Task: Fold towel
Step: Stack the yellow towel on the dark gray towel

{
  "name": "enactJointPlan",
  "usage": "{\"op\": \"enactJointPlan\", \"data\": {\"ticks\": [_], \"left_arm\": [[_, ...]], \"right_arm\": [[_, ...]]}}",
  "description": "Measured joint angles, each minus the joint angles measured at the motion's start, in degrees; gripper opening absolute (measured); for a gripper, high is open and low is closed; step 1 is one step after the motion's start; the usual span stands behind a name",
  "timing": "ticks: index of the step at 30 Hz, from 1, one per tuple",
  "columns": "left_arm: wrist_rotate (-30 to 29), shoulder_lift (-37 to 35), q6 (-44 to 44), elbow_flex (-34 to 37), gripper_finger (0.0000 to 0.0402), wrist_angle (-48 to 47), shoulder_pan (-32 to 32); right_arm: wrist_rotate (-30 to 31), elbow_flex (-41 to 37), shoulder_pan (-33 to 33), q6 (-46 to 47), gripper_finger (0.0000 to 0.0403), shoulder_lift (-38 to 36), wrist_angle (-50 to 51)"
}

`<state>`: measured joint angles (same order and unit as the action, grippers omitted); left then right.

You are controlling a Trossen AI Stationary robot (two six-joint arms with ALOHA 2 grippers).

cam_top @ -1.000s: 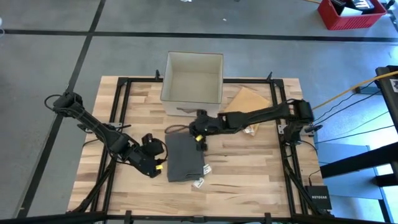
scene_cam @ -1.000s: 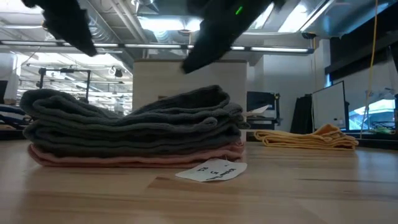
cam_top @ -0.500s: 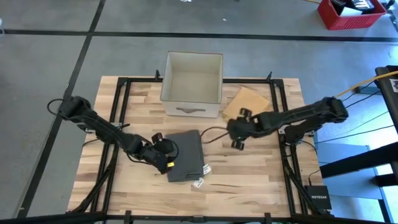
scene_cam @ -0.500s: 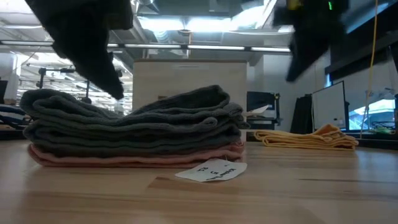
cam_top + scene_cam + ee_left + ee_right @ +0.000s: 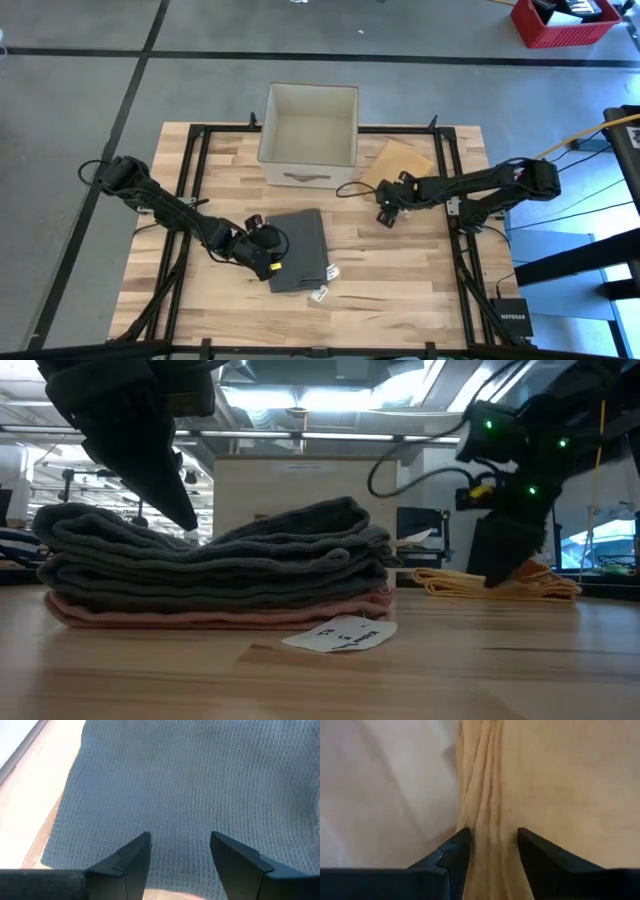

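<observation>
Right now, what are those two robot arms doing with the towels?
They are folding towels. The grey towel already lies folded in a neat stack on the wooden table, with the left gripper at its edge, fingers open and holding nothing. The right gripper is down at the near edge of the yellow towel beside the box. Its fingers are open around a bunched fold, so that towel looks next.

Grey towel [image 5: 200,780]: waffle-weave cloth, matt. Yellow towel [image 5: 530,780]: soft cloth, finely creased. Table [image 5: 400,280]: pale wood planks, smooth. Gripper fingers [image 5: 135,860]: dark, matt plastic. Tag [image 5: 335,633]: white paper.
</observation>
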<state>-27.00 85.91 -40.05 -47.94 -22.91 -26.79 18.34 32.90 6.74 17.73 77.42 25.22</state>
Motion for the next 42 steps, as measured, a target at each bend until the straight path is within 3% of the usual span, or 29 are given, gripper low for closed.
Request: {"op": "enactJointPlan", "data": {"ticks": [5, 13, 18, 23, 27, 32, 36, 42], "left_arm": [[0.0, 0.0, 0.0, 0.0, 0.0196, 0.0, 0.0], [0.0, 0.0, -0.3, 0.0, 0.0196, 0.0, 0.0], [0.0, 0.0, -1.3, 0.0, 0.0196, 0.0, -0.1], [0.9, 0.0, -1.5, 0.0, 0.0196, 0.0, -0.2], [1.4, 0.0, -1.5, 0.0, 0.0196, 0.0, -0.2], [3.0, 0.0, -1.8, 0.0, 0.0196, 0.1, -0.2], [4.0, 0.0, -3.0, 0.0, 0.0196, 0.0, -0.3], [6.5, 0.0, -3.4, 0.0, 0.0196, 0.0, -0.3]], "right_arm": [[-7.2, -1.9, -3.8, 2.5, 0.0169, 1.1, -1.0], [-12.4, -1.5, -19.5, 13.0, 0.0169, 4.3, -12.9], [-13.9, 2.8, -27.9, 16.7, 0.0169, 8.6, -15.9], [-20.1, 11.8, -32.3, 16.8, 0.0169, 10.0, -11.5], [-20.6, 21.7, -32.3, 14.1, 0.0169, 8.1, 4.0], [-11.6, 28.6, -28.6, 8.2, 0.0170, 6.0, 19.1], [-10.9, 27.2, -20.6, 6.4, 0.0186, 5.1, 22.9], [-18.1, 19.5, -7.0, -1.5, 0.0254, 5.1, 18.2]]}}
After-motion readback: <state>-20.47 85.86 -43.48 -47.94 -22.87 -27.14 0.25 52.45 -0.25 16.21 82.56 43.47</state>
